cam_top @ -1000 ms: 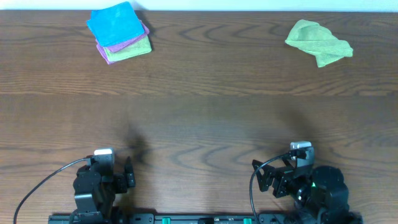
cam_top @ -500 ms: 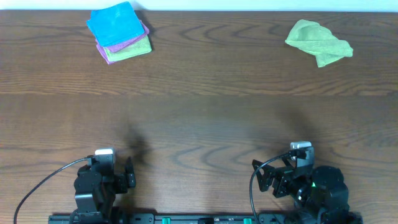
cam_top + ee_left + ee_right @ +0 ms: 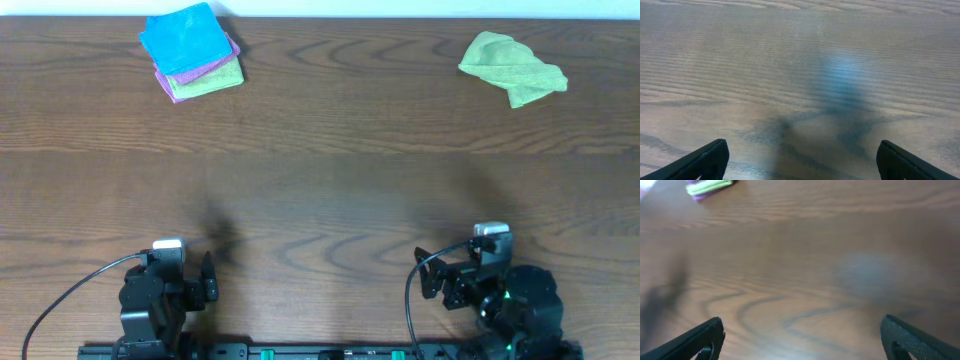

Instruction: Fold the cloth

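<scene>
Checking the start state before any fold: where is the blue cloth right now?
In the overhead view, the blue cloth lies at the table's far left corner, on top of a stack with a purple cloth and a lime-green cloth beneath it.

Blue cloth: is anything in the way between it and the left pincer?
Nothing visible is. The blue cloth lies on a small stack at the far left, and only bare table lies between it and the open left pincer. The crumpled green cloth sits well off to the right.
</scene>
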Available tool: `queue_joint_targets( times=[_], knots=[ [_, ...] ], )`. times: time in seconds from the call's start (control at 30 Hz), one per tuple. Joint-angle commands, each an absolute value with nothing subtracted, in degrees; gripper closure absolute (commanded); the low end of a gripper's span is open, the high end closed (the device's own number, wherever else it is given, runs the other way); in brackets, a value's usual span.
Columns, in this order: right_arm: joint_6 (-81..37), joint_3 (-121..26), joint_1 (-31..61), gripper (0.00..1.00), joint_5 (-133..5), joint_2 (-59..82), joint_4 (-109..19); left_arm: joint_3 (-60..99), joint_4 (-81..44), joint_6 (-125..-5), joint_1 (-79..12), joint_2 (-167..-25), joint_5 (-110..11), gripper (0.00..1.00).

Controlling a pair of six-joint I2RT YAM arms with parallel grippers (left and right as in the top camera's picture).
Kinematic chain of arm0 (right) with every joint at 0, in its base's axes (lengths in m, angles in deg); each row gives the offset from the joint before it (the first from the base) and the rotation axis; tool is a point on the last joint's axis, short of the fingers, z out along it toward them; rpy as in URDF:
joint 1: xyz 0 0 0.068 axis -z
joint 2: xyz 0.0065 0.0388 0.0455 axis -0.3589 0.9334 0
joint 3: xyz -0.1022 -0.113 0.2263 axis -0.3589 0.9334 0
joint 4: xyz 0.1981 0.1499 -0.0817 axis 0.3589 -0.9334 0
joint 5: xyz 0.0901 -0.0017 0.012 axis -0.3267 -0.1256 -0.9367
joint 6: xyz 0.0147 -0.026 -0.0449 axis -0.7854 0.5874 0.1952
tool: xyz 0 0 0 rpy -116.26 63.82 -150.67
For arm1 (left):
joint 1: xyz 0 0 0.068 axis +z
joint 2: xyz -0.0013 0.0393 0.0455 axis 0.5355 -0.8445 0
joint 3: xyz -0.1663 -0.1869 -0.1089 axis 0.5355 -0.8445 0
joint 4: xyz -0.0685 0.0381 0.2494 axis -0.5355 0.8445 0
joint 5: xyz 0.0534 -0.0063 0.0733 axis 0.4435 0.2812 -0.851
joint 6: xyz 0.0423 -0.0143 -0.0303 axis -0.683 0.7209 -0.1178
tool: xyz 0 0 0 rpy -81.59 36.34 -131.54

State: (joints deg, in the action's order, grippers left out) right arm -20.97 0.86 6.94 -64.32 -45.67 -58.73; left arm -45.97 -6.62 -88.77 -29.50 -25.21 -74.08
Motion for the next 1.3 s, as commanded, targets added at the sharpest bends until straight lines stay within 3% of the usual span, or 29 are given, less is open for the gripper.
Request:
queue_joint_targets(
  times=[0.0,0.17,0.7,1.27],
  knots=[
    [-8.7,2.8,9.2,0.01,-61.9,-47.2,-58.6,-46.2,-6.4,-89.1,-29.8,-24.6,-74.7,0.05],
    [-1.7,6.9,13.4,0.01,-61.9,-51.4,-58.1,-46.2,-6.4,-89.1,-29.8,-24.6,-74.7,0.05],
    [-1.8,17.1,23.9,0.01,-60.9,-57.6,-52.8,-46.2,-6.4,-89.1,-29.8,-24.6,-74.7,0.05],
    [-1.8,17.1,25.0,0.01,-59.3,-58.3,-53.9,-46.2,-6.4,-89.1,-29.8,-24.6,-74.7,0.05]
  ],
)
